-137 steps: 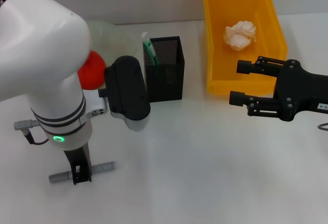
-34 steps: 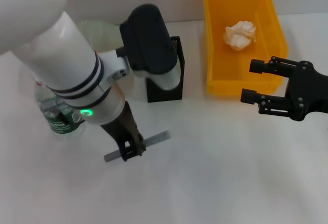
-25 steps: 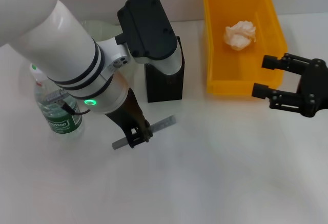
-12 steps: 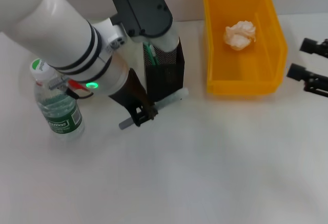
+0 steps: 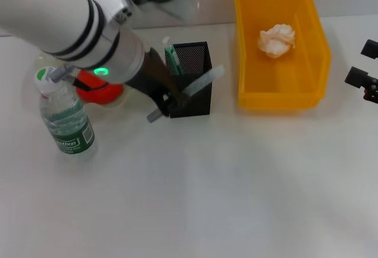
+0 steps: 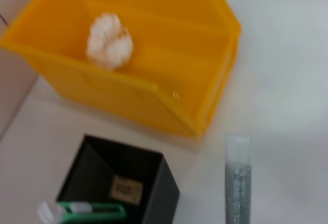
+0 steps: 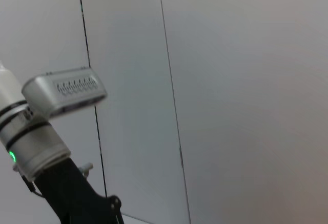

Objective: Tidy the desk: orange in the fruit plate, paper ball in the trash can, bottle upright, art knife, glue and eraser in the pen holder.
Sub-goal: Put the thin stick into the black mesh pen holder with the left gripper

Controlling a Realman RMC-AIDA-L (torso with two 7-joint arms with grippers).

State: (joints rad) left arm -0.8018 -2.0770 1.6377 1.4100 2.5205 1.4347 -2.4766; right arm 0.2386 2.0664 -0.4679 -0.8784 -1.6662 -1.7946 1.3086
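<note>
My left gripper (image 5: 168, 100) is shut on a grey glue stick (image 5: 204, 79) and holds it tilted in the air against the front of the black mesh pen holder (image 5: 198, 101). The stick's pale cap end points toward the yellow bin. In the left wrist view the glue stick (image 6: 237, 183) hangs beside the pen holder (image 6: 154, 193), which holds a green art knife (image 6: 87, 211) and a small pale block (image 6: 125, 188). The bottle (image 5: 65, 119) stands upright at the left. Behind it, the orange (image 5: 97, 90) rests on a clear plate. The paper ball (image 5: 276, 39) lies in the yellow bin (image 5: 280, 98). My right gripper (image 5: 361, 63) is open at the right edge.
The yellow bin stands right of the pen holder with a narrow gap between them. The left arm's white body (image 5: 65, 16) covers the back left of the desk. The right wrist view shows only a wall and part of the left arm (image 7: 36, 131).
The left gripper has carried the glue stick off the desk, up and back to the pen holder's front. The right gripper has drawn back to the right edge. The orange has come back into view.
</note>
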